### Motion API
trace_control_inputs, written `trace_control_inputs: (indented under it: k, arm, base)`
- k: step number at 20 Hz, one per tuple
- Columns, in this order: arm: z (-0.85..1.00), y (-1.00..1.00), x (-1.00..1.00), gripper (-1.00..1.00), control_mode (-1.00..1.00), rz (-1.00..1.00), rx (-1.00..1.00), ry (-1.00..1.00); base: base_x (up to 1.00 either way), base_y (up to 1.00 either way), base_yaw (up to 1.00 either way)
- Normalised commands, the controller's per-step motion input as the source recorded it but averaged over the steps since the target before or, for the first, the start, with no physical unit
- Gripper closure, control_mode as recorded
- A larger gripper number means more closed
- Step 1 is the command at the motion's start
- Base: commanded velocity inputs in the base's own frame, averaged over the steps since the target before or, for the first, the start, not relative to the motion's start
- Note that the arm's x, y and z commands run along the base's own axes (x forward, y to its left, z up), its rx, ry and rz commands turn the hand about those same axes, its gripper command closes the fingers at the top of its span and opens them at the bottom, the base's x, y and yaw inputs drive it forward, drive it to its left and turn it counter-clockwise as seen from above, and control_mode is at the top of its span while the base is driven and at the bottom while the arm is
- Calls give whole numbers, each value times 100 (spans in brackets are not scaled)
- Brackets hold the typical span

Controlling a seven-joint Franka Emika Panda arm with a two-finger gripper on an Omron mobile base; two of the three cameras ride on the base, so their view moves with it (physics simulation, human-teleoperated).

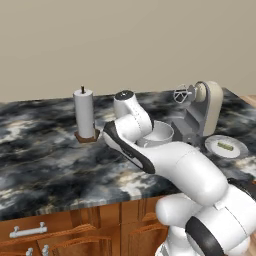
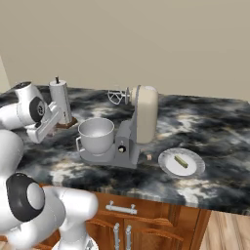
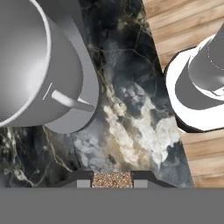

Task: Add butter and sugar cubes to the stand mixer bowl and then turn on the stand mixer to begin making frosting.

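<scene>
A speckled tan sugar cube sits pinched between the fingertips of my gripper, which is shut on it. The gripper hangs over the counter just left of the stand mixer bowl, on its handle side. In the hand view the bowl lies at the upper left, off to one side of the cube. The stand mixer has its cream head tilted up, whisk raised. A second sugar cube lies by the mixer's base. The butter rests on a white plate.
A paper-towel roll stands on a wooden holder behind my gripper. The dark marble counter ends at a front edge above wooden cabinets. The wall runs along the back.
</scene>
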Motion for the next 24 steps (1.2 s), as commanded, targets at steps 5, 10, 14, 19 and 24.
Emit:
trace_control_inputs:
  k: [5,10,14,19,24]
  arm:
    - [100,8,0,100,-100,-16,0,-1]
    - [73,-4,3,100,-100,-19,0,9]
    - [16,-28,27,100,-100,-21,-3,13]
    - [-6,-37,40,100,-100,-18,-4,9]
    - [-30,-26,23,100,-100,-15,-2,5]
  base:
    - [0,0,0]
    - [0,0,0]
    - [0,0,0]
    - [0,0,0]
    - [0,0,0]
